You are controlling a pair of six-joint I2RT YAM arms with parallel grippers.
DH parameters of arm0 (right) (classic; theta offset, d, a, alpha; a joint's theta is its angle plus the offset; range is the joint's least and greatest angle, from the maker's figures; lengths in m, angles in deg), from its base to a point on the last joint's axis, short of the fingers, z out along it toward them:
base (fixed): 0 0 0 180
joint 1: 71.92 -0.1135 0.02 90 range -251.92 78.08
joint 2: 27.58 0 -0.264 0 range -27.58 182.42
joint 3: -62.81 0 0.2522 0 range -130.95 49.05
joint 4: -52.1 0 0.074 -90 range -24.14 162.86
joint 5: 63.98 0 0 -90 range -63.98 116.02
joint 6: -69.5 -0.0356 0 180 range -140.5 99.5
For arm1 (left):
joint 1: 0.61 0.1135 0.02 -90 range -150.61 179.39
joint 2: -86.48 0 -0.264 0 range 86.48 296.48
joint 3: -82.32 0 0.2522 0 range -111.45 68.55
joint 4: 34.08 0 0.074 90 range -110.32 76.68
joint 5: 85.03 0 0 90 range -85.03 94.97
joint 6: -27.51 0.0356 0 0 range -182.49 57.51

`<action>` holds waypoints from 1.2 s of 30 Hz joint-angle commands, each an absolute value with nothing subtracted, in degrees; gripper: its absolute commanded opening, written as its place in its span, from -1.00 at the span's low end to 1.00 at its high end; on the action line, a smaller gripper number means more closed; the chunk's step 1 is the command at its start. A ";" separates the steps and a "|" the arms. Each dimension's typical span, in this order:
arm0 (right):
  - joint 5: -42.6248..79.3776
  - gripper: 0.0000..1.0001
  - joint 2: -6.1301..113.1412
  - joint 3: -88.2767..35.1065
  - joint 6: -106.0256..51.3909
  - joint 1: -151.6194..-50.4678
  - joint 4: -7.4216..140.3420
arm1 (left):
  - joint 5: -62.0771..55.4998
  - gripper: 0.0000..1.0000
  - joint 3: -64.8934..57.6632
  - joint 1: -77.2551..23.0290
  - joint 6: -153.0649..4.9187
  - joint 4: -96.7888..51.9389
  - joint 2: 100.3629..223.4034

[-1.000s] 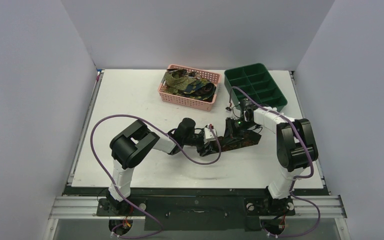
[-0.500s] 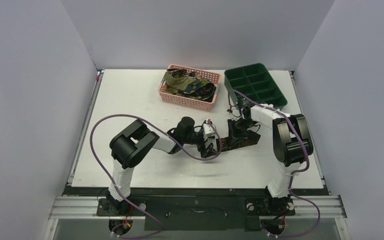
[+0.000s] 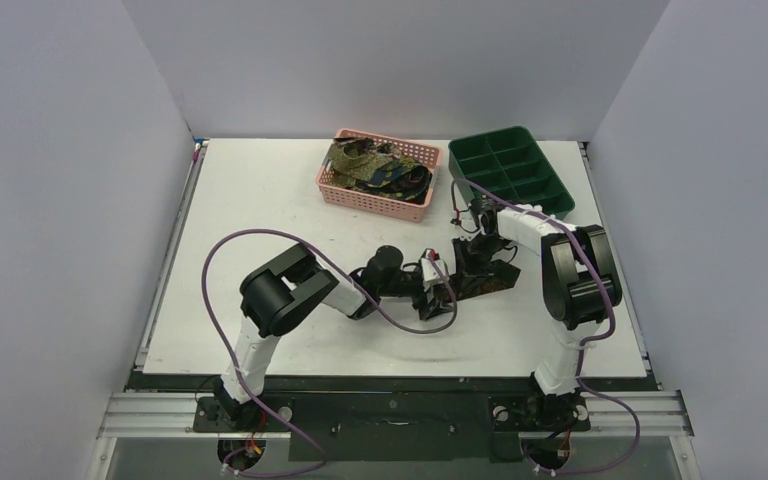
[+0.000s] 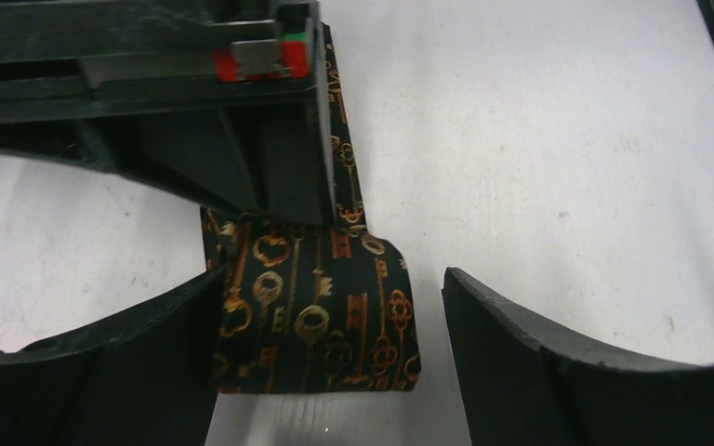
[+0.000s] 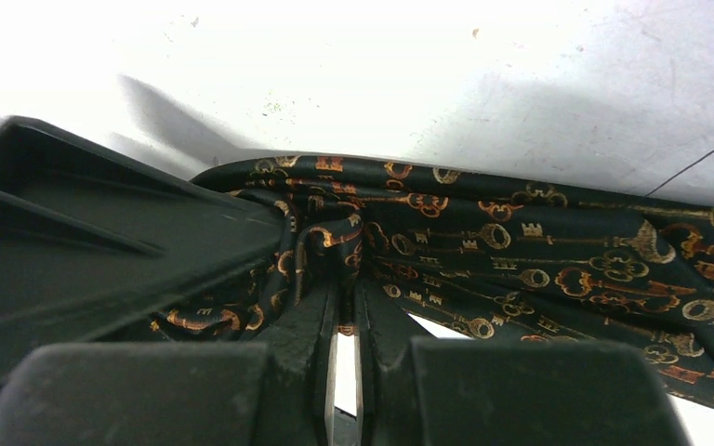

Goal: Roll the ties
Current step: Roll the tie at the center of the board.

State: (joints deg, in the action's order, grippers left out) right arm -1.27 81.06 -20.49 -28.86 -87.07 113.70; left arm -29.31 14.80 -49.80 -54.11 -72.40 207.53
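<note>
- Left gripper stood wide, released and holding nothing, its jaws straddling the tie's squared end, likely lining up to begin the roll.
- The tie lay on the table between both arms.
- Right gripper was clenched on bunched tie fabric, seemingly anchoring it for rolling.

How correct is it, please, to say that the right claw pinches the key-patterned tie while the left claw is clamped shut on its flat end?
One detail is wrong: the left claw is open, jaws wide apart about the flat end of the tie, as the left wrist view shows. The right claw does pinch it.
</note>
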 commanded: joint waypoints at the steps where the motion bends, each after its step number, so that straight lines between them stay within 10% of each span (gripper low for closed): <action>1: 8.60 -1.00 84.96 -18.43 -26.31 -88.48 109.07 | -25.60 0.33 12.67 -51.86 -50.23 -73.49 208.99; 9: -3.81 -0.91 76.90 -16.81 -24.88 -85.50 109.76 | -27.64 -0.74 18.18 -47.04 -49.76 -68.26 208.01; 15: -4.90 -0.38 71.86 -19.13 -22.72 -79.98 113.00 | -36.84 -0.84 20.36 -44.68 -46.79 -66.30 207.60; 36: 0.55 -0.20 79.96 -24.56 -24.40 -80.98 107.86 | -37.97 -0.84 21.31 -44.63 -44.83 -64.72 207.15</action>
